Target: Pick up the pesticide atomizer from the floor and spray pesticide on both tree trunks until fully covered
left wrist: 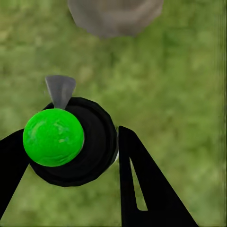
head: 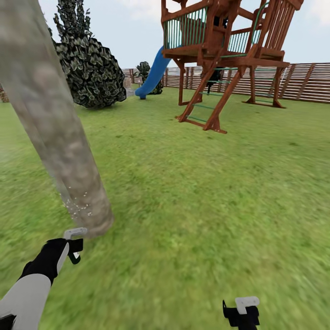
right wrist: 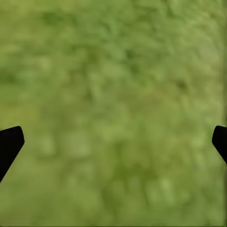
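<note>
One tree trunk (head: 50, 128), thick and mottled grey-brown, leans across the left of the head view; its base shows in the left wrist view (left wrist: 116, 16). Small white specks (head: 78, 204) dot its lower part. My left gripper (head: 73, 247) is shut on the pesticide atomizer (left wrist: 71, 142), a black round body with a bright green ball on top. Its grey nozzle (left wrist: 60, 90) points at the trunk base, a short gap away. My right gripper (head: 241, 311) hangs open over bare grass (right wrist: 113, 94), its fingertips (right wrist: 9, 142) wide apart.
A wooden play tower (head: 220, 50) with a blue slide (head: 153, 73) stands ahead on the right. A dark leafy bush (head: 91, 68) sits behind the trunk. A slatted brown fence (head: 302, 80) closes the far side. Open lawn (head: 206, 206) stretches to the right of the trunk.
</note>
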